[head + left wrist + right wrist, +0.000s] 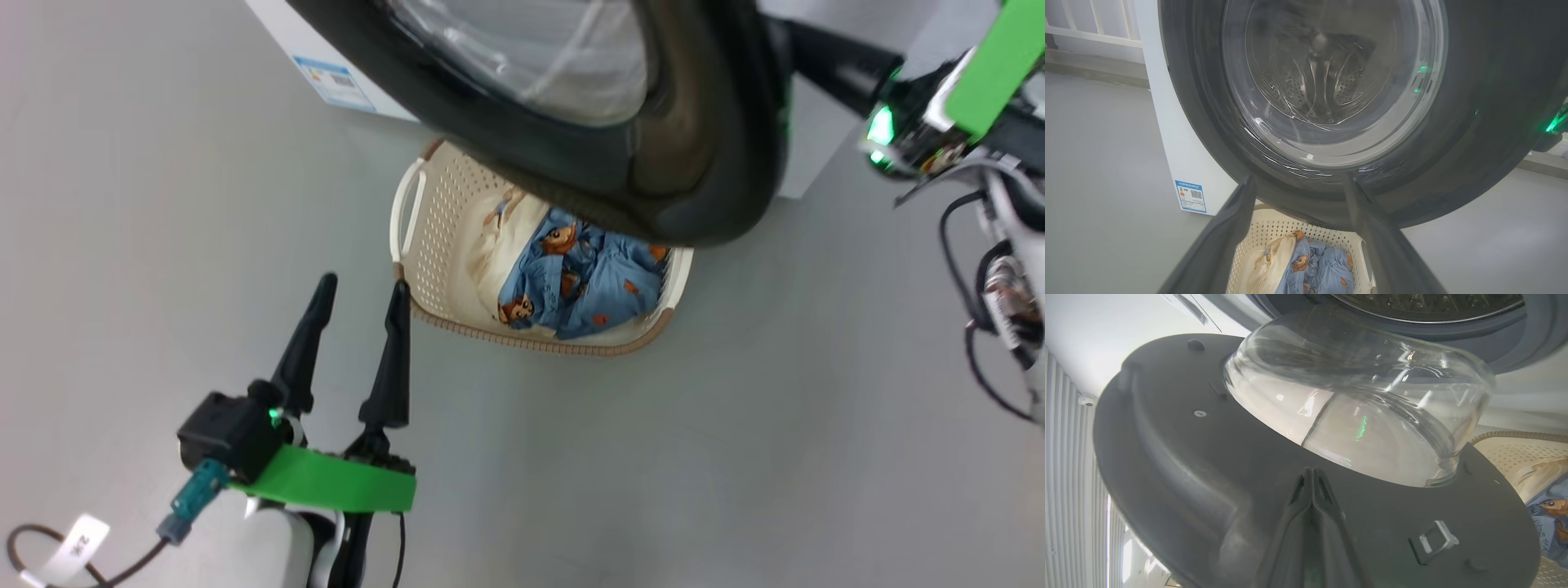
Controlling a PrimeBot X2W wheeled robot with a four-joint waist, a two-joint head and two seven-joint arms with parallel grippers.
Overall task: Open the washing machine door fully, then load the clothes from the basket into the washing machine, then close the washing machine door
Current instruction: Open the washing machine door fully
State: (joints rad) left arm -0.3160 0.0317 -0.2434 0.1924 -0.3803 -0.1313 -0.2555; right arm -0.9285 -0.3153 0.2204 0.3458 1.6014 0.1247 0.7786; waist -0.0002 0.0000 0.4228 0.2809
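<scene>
Requesting status (Operator): where do the large round washing machine door with its glossy black rim and clear glass bowl (571, 155) and both end effectors stand?

Technician: Door is part-open, angled out from the white front-loading washing machine (1180, 155) and overhanging the far end of the cream perforated plastic basket (424, 245). Right gripper (1312, 470) is clenched and empty, its fingers pressed together. The tips are at the door's black inner face, just below the glass; contact cannot be confirmed. Left gripper (363, 284) is spread wide and holds nothing.

Operator: Which arm serves the load?

Technician: Left, by judgement. The light blue bear-print clothes (584, 282) lie in the basket lower than its fingertips, off the finger axis. The basket rim sits just beside the nearer tip. Door swing probably needs completing first, since the black rim covers part of the bundle.
</scene>
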